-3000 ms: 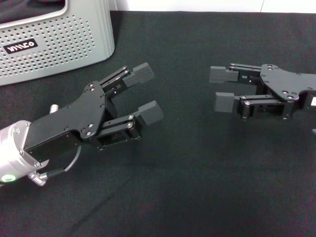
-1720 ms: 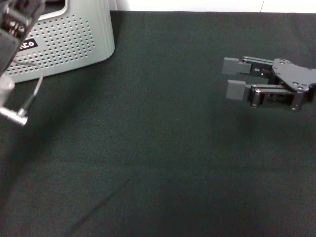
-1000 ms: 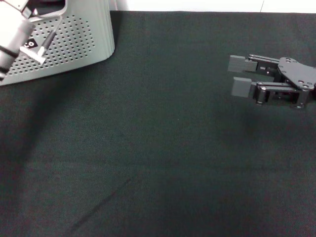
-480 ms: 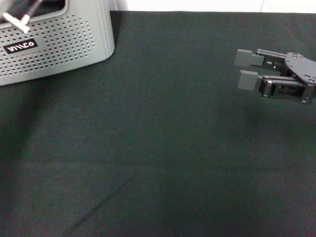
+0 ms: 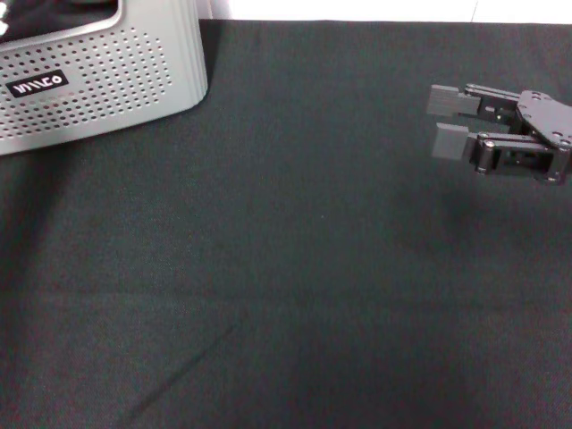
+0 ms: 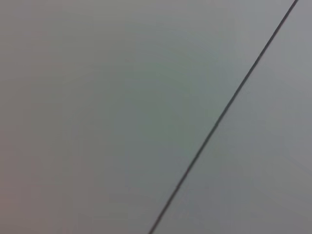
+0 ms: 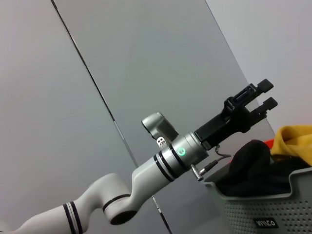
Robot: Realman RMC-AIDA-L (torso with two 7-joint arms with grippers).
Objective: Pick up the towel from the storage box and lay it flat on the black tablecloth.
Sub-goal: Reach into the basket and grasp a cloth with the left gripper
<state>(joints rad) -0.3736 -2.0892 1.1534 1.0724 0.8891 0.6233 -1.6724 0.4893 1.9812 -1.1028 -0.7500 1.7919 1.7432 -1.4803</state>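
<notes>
Right now your left pincer (image 7: 259,100) is up in the air above the storage box (image 7: 265,209), as the right wrist view shows it: its two fingers (image 7: 264,86) stand apart with a plain gap between them, holding nothing, and they point up and away from the box. You will not find that pincer in the head view at all, and the left wrist view gives you only a blank grey wall crossed by one thin dark seam (image 6: 222,117).

Your towel (image 7: 294,141) is still in the storage box. In the right wrist view a yellow fold of it pokes up over the rim at one end, lying against a dark heap of cloth (image 7: 251,168) that fills the rest of the box; you cannot tell from here whether that dark cloth is part of the towel. The left pincer is clear of both, well above them.

In the head view the storage box (image 5: 107,71) sits at the far left corner of the black tablecloth (image 5: 286,268), which covers the table. Your right pincer (image 5: 450,121) hovers over the far right part of the tablecloth, its fingers pointing toward the left, parted by a wide gap and gripping nothing. A faint crease (image 5: 183,371) runs across the near left part of the cloth.
</notes>
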